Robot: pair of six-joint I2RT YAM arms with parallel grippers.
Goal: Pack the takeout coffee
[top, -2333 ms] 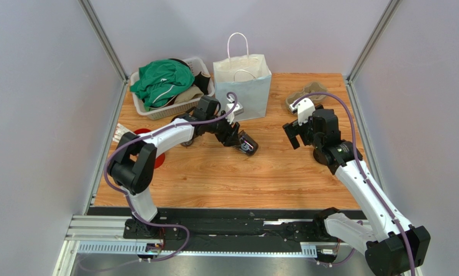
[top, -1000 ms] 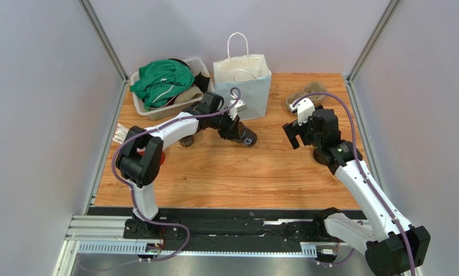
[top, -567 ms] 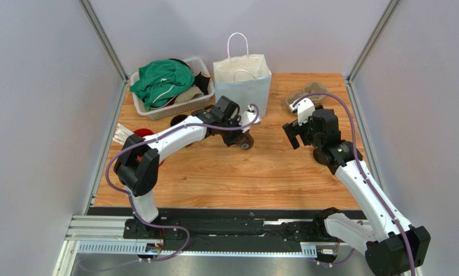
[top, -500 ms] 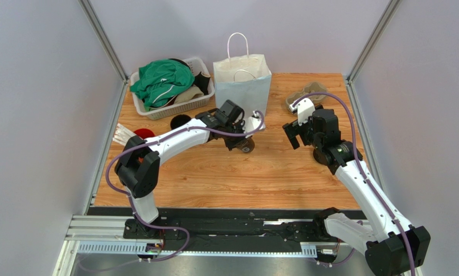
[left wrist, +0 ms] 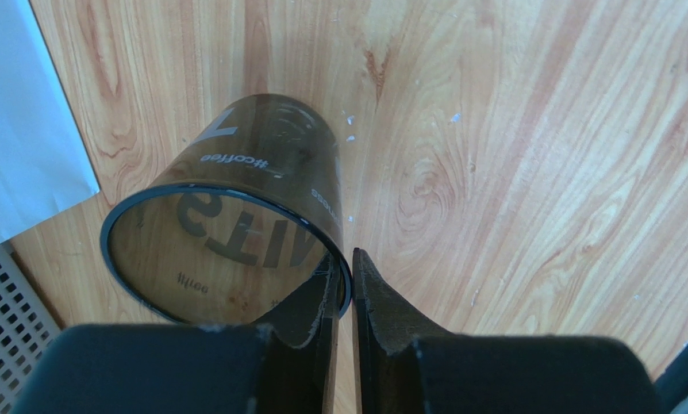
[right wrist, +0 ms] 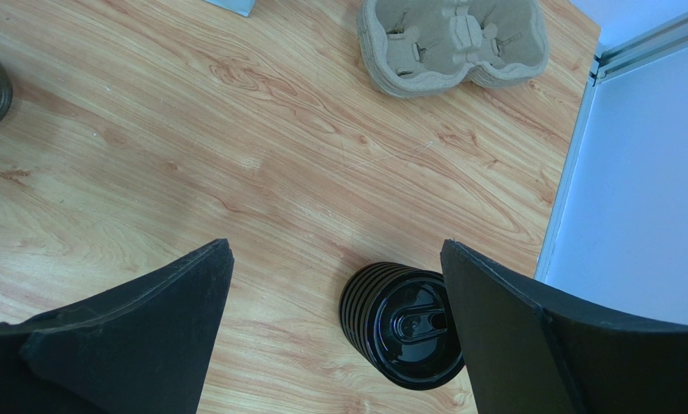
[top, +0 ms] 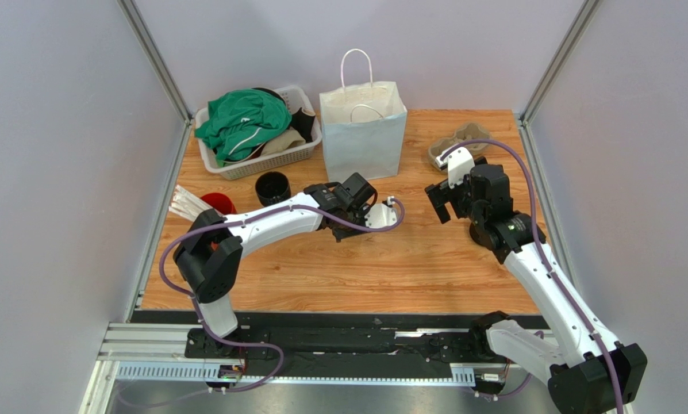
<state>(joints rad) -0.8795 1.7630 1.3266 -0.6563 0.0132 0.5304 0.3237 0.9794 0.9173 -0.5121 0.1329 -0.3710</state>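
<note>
Left hand (left wrist: 345, 272) pinched tight (right hand (right wrist: 334, 252) agape)

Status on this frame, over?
Left end effector pinching rim of coffee cup; right end effector open over black lid stack. Cup has no lid. Nothing between cup and paper bag.

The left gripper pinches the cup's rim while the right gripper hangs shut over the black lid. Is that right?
Not quite. The right gripper is open, not shut: the right wrist view shows its fingers wide apart over the black lid. The rest holds: the left gripper pinches the rim of the cup.
</note>
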